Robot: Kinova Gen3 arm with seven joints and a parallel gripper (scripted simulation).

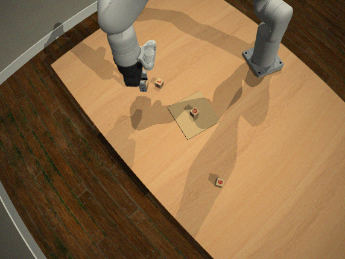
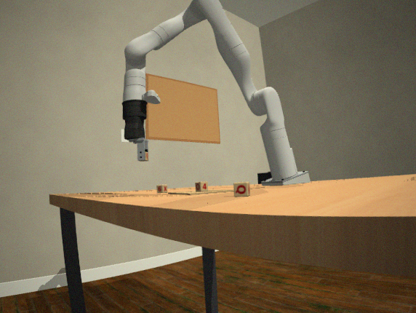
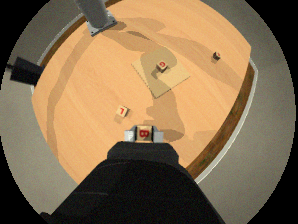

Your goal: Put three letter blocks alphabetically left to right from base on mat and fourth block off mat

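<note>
My gripper (image 1: 143, 85) (image 2: 142, 156) (image 3: 144, 130) is shut on a small wooden block with red marks (image 1: 146, 82) (image 2: 146, 156) (image 3: 145, 133) and holds it high above the table, left of the mat. Its top face shows what looks like a B or an 8. A block showing L (image 1: 159, 82) (image 2: 161, 188) (image 3: 121, 111) lies on the table just beside the gripper in the overhead view. A block showing G (image 1: 194, 112) (image 2: 201, 186) (image 3: 161, 64) sits on the tan mat (image 1: 193, 129) (image 3: 158, 84). A block showing 6 (image 1: 219, 182) (image 2: 241, 189) (image 3: 216, 56) lies far off the mat.
The arm's base (image 1: 263, 64) (image 2: 287, 178) (image 3: 100, 26) is bolted to the table beyond the mat. The table edge (image 1: 99, 132) runs close on the gripper's side, with wooden floor below. An orange board (image 2: 185, 109) hangs on the wall.
</note>
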